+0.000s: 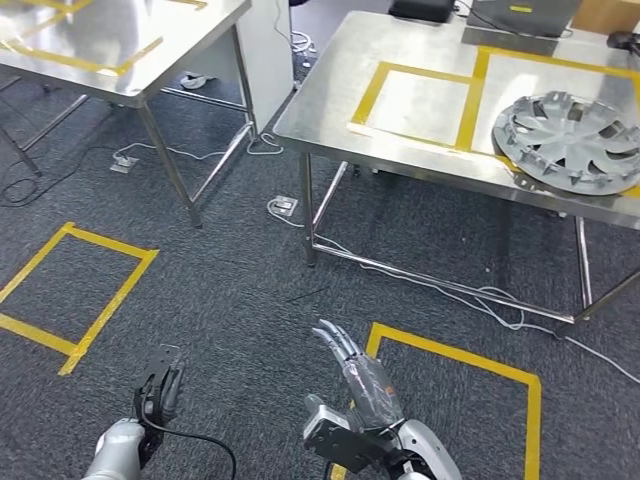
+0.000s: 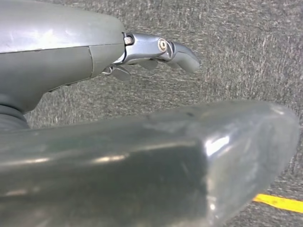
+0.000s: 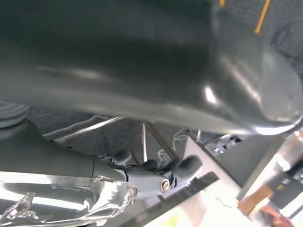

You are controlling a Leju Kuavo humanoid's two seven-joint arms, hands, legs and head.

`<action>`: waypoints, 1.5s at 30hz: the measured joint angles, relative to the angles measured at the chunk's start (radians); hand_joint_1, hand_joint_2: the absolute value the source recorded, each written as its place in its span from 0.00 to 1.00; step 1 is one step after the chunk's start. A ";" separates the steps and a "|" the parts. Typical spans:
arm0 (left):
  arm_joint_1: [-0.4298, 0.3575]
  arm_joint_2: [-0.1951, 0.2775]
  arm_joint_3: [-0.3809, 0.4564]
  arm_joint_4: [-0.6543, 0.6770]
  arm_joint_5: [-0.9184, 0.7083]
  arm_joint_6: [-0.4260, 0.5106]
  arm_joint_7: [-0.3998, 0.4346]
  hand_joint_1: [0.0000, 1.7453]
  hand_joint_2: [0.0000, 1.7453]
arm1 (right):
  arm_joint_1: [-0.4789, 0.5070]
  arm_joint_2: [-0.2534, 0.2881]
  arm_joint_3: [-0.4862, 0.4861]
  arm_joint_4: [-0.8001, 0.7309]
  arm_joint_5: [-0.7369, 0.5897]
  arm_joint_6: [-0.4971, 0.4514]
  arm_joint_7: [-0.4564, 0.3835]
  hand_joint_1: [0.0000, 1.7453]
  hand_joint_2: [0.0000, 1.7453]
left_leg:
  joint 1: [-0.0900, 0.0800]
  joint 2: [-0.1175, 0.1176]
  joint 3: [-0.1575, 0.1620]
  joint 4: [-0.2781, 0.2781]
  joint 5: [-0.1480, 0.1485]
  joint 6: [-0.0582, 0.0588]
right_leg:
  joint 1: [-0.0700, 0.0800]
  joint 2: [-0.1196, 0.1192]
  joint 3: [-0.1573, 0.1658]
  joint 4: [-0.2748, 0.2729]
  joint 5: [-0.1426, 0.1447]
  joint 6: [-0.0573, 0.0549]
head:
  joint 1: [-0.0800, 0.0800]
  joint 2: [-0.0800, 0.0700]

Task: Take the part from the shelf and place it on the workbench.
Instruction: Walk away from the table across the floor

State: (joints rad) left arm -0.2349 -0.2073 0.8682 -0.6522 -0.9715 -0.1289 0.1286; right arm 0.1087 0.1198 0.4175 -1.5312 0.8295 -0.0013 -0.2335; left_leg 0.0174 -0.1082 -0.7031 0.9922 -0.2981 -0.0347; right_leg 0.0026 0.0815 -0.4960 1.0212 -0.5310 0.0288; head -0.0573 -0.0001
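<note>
Hands (image 1: 362, 385) empty, part (image 1: 571, 140) on workbench (image 1: 423, 90)

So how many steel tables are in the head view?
2: one table at upper left, another table at upper right carrying the grey wheel cover. Others may lie outside the frame.

A brushed, dull-gleaming steel workbench (image 1: 423, 100) at far right carries matt yellow tape (image 1: 472, 95) and a grey plastic wheel cover (image 1: 570, 140) with a satin sheen. A second steel table (image 1: 128, 55) at far left has the same smooth, softly reflective top and bare metal legs. The floor is dark grey carpet (image 1: 226, 290), rough and matt, marked with more flat yellow tape. The robot's right hand (image 1: 362, 385) shows dark fingers and a wrinkled, glossy clear film over its back; the left hand (image 1: 160, 388) looks matt black, its thumb (image 2: 214, 156) smooth, shiny grey plastic.
</note>
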 joint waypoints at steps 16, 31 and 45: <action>-0.012 0.014 -0.021 0.009 -0.026 -0.005 -0.003 0.00 0.00 | -0.001 0.000 -0.001 0.003 0.008 -0.010 -0.004 0.00 0.00 | -0.019 0.182 0.211 -0.024 -0.196 0.009 | 0.001 -0.224 -0.163 -0.011 0.185 0.006 | -0.016 0.000; -0.005 0.017 -0.024 0.013 -0.035 -0.004 0.000 0.00 0.00 | 0.001 -0.002 0.000 0.006 0.013 -0.014 -0.009 0.00 0.00 | -0.006 -0.004 0.058 -0.024 -0.043 0.007 | -0.015 -0.001 -0.015 -0.017 0.038 0.009 | -0.013 0.000; -0.004 0.015 -0.024 0.018 -0.036 -0.004 0.001 0.00 0.00 | 0.003 -0.002 0.000 0.006 0.014 -0.016 -0.011 0.00 0.00 | -0.024 0.175 0.143 -0.011 -0.135 0.011 | 0.005 -0.184 -0.061 -0.016 0.079 -0.009 | -0.020 0.000</action>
State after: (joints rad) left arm -0.2393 -0.1920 0.8441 -0.6342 -1.0076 -0.1334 0.1293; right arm 0.1115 0.1173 0.4178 -1.5256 0.8437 -0.0170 -0.2444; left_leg -0.0069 0.0669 -0.5600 0.9814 -0.4328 -0.0235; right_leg 0.0080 -0.1027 -0.5566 1.0051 -0.4517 0.0195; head -0.0774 0.0000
